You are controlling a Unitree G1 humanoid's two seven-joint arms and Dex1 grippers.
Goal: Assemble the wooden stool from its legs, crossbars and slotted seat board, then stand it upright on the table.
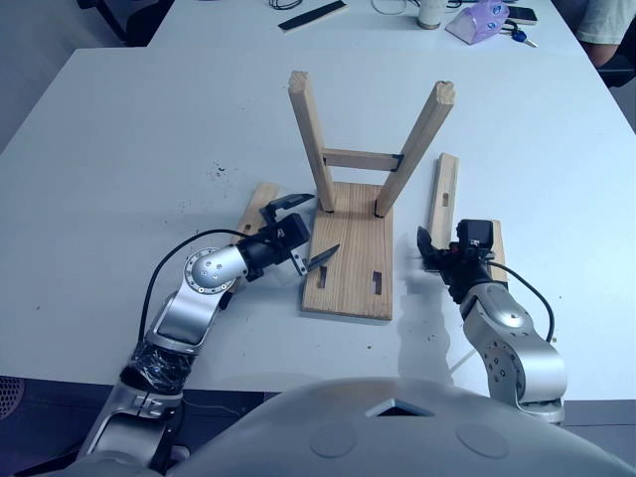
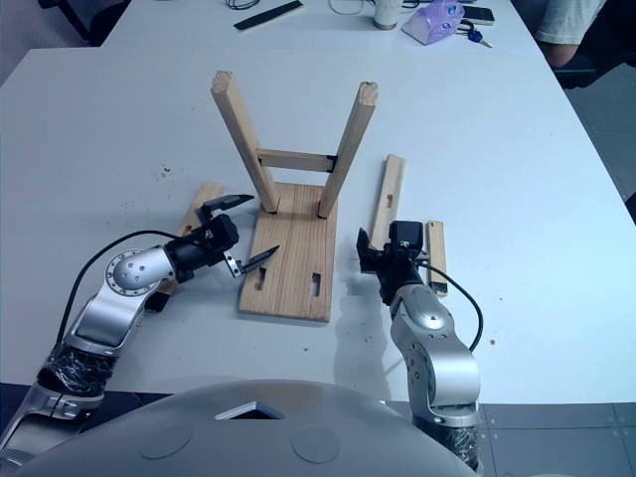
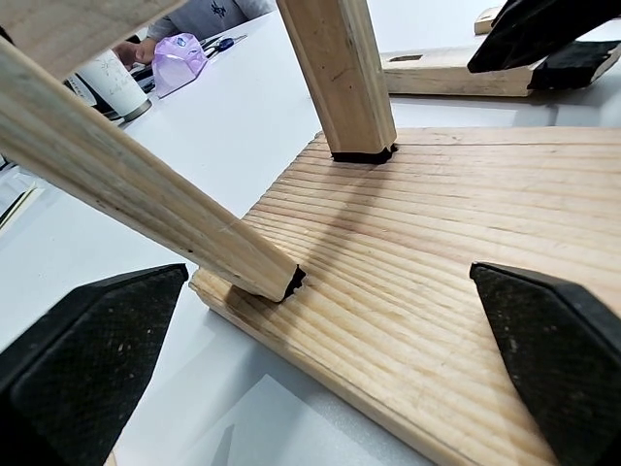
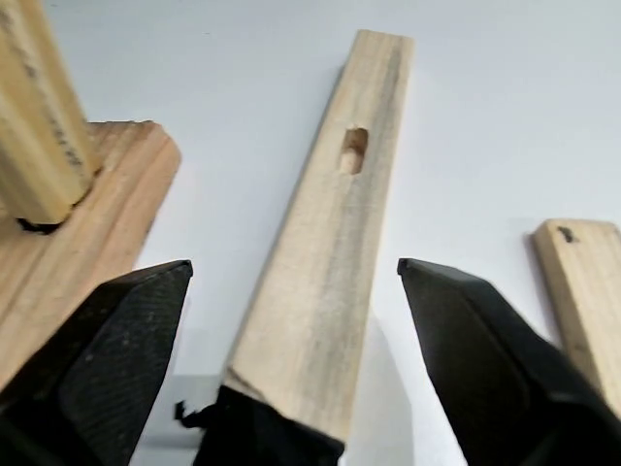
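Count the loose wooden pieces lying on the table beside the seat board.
3. The left piece lies left of the seat board; the long piece just right of it; the short piece farther right. The arms may hide others.

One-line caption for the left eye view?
Left gripper and right gripper, open, flank seat board holding two legs and crossbar; loose pieces alongside.

A broad white table (image 1: 119,149) spreads under soft, even light, with a second white table (image 1: 229,20) set just behind it. On the far one lie a black strip (image 1: 312,15), a white cup (image 1: 430,12), a purple case (image 1: 479,22) and a phone (image 1: 520,14). Grey floor (image 2: 611,109) shows at the right and a dark chair (image 1: 119,15) at the far left
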